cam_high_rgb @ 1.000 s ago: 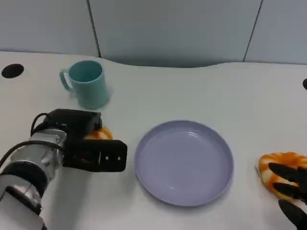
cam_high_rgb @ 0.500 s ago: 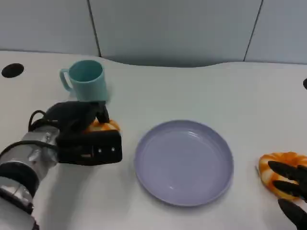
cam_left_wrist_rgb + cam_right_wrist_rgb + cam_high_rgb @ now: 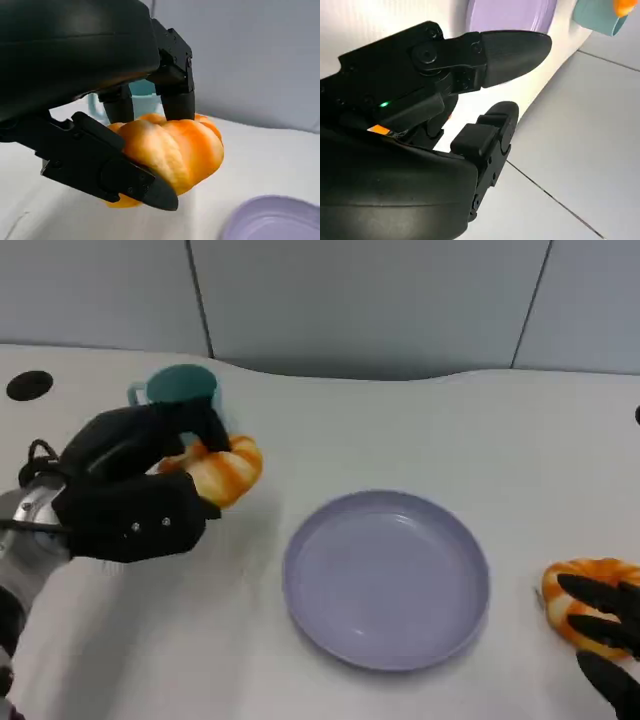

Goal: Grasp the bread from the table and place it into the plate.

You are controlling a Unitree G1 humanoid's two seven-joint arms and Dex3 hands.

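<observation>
An orange-and-white bread (image 3: 222, 470) hangs above the table, left of the lavender plate (image 3: 385, 580), gripped by my left hand (image 3: 130, 495). In the left wrist view the bread (image 3: 172, 147) is pinched between the thumb below and the fingers (image 3: 175, 95) above, with the plate's rim (image 3: 277, 220) beyond. A second bread (image 3: 580, 585) lies on the table right of the plate. My right hand (image 3: 612, 645) sits at its near side, fingers spread over it and not closed on it. The right wrist view shows that hand (image 3: 420, 125) with its fingers (image 3: 490, 132) apart.
A teal cup (image 3: 180, 390) stands just behind my left hand, also seen in the left wrist view (image 3: 142, 92). A black hole (image 3: 28, 386) marks the white table at the far left. The grey wall runs along the table's far edge.
My left hand has closed on the bread beside the cup and lifted it off the table, turning upward. The right hand and the second bread have stayed put.
</observation>
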